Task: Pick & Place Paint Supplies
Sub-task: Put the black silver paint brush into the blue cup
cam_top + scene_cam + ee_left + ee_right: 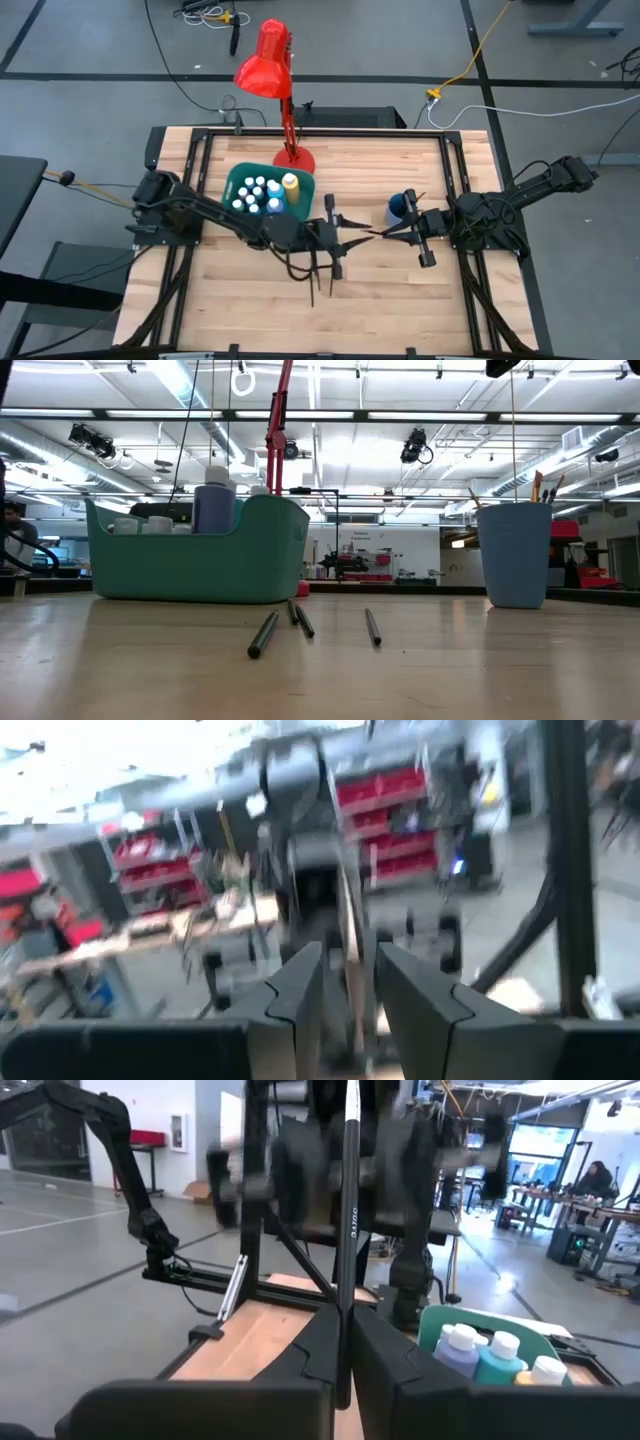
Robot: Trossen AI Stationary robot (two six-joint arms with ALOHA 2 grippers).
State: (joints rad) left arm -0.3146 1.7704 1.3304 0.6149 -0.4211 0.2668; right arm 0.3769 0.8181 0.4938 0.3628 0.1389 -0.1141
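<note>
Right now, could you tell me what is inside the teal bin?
The teal bin holds white-capped paint bottles and three taller ones: yellow, teal-blue and purple-blue. The bottles cover part of its floor, so anything under them is hidden.

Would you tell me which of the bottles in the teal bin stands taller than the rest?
No single one: the yellow, teal-blue and purple-blue bottles stand about equally tall. They rise above the small white-capped bottles beside them.
</note>
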